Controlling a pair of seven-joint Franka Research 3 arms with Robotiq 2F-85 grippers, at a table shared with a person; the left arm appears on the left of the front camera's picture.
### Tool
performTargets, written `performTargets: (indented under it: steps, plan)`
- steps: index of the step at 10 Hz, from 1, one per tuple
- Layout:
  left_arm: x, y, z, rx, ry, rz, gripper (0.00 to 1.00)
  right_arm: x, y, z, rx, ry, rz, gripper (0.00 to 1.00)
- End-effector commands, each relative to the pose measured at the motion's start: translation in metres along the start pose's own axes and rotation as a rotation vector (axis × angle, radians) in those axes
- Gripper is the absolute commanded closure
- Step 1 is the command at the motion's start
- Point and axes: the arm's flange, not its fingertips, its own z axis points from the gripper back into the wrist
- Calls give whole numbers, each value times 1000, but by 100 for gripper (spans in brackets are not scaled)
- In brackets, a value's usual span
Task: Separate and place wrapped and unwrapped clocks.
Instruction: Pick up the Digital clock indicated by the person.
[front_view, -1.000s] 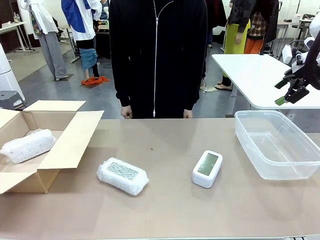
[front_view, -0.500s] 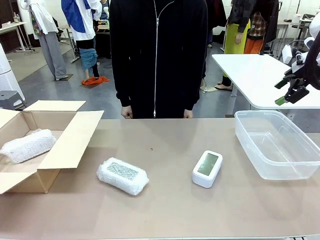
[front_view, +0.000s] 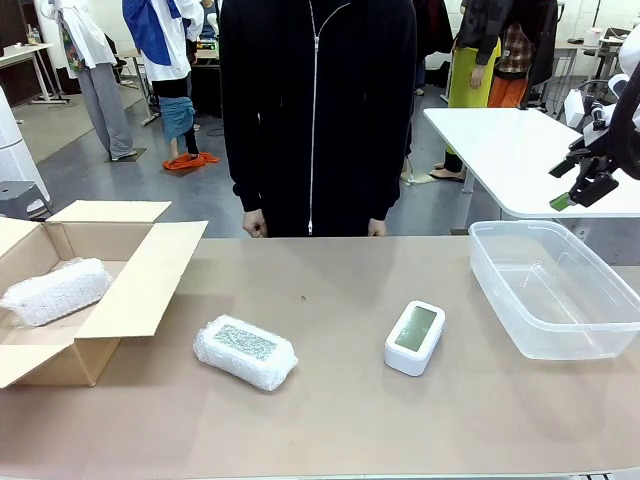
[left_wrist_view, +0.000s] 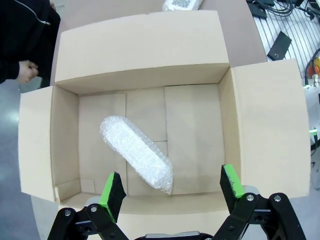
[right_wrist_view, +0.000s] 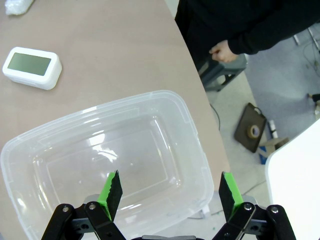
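One wrapped bundle (front_view: 245, 352) with a grey speckled face lies on the table left of centre. A second wrapped bundle (front_view: 55, 290) rests inside the open cardboard box (front_view: 140, 285) at the left. The bare white unwrapped clock (front_view: 415, 337) sits right of centre. My left gripper (left_wrist_view: 170, 189) hangs open above the box, over the bundle (left_wrist_view: 136, 159) in it. My right gripper (right_wrist_view: 167, 192) hovers open above the clear plastic bin (right_wrist_view: 100, 107), the clock (right_wrist_view: 32, 67) off to one side. The right gripper (front_view: 562, 185) is raised at the far right edge.
The clear bin (front_view: 480, 255) stands at the table's right end. A person in black stands at the far edge, hands (front_view: 253, 226) at the table's rim. A white side table (front_view: 500, 140) is behind the bin.
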Motion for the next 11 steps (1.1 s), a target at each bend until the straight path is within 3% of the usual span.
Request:
performTargets:
  steps: [1, 11]
  plan:
    - [0, -1, -1, 9, 4, 3, 0, 0, 1, 0, 3, 0, 5, 0]
    - [0, -1, -1, 9, 4, 3, 0, 0, 1, 0, 3, 0, 5, 0]
